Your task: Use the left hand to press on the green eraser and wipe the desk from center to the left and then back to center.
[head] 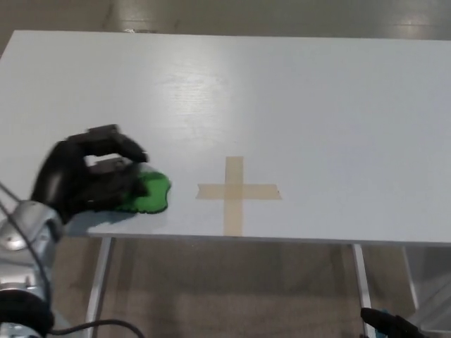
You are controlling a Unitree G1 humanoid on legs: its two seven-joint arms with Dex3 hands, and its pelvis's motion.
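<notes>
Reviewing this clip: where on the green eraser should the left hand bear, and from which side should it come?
From above, on its flat top. The green eraser lies flat and low on the white desk, left of the tape cross, so its thin edges offer little to pinch. The left hand already covers most of it from the left, leaving only the right end showing.

Left robot hand (91, 179) atop green eraser (151, 194)

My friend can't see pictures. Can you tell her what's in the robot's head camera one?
The robot's left hand presses a green eraser on a white desk, left of a tape cross. The right hand is partly in view at the bottom right.
</notes>
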